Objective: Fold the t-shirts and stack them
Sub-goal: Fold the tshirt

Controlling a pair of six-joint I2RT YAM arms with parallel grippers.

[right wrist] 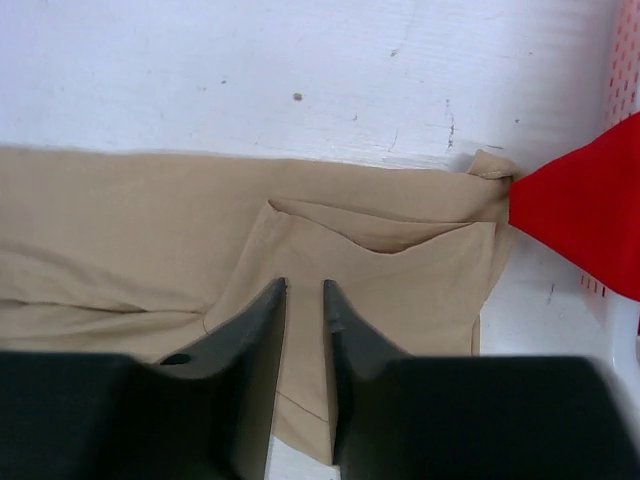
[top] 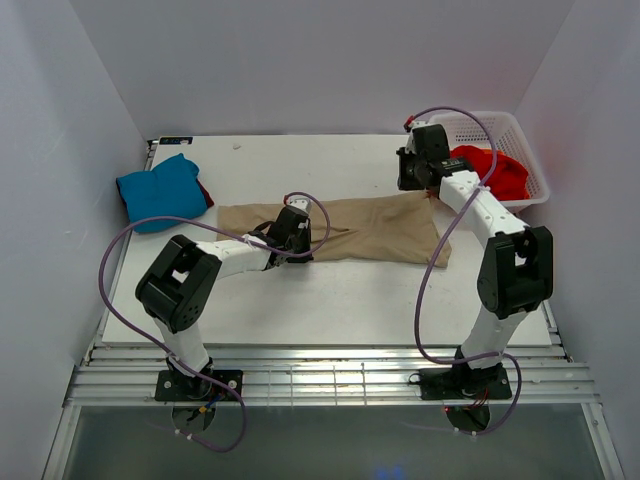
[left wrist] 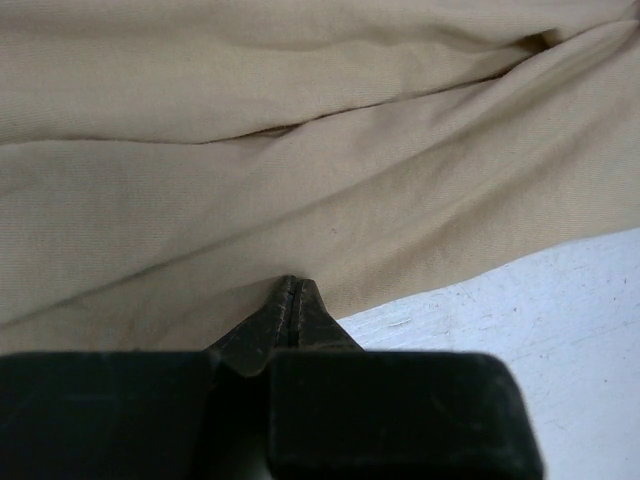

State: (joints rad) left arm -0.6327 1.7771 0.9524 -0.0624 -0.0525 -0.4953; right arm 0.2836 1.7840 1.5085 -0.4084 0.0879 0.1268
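You are looking at the tan t-shirt (top: 370,225) lying as a long band across the middle of the tabletop (top: 330,300), its long axis running left to right.

Nearest you, the left arm (top: 215,262) is reaching low and forward with its elbow bent. The left tool (left wrist: 292,285) is sitting at the shirt's near hem, left of its middle. Its 2 fingers are pressed together, and you cannot tell whether any cloth is caught between them.

Farther back, the right arm (top: 500,235) is standing tall and leaning over the shirt's right end. The right tool (right wrist: 303,285) is pointing down over a folded flap there, its fingers a little apart with nothing between them. From this tool the bulk of the shirt is stretching away to the left, so the right arm looks the nearer 1 for bringing that end over.

At the far left the teal t-shirt (top: 160,192) is resting folded. At the far right the bright red t-shirt (top: 495,170) is spilling from the basket (top: 500,125), its tip meeting the tan corner.
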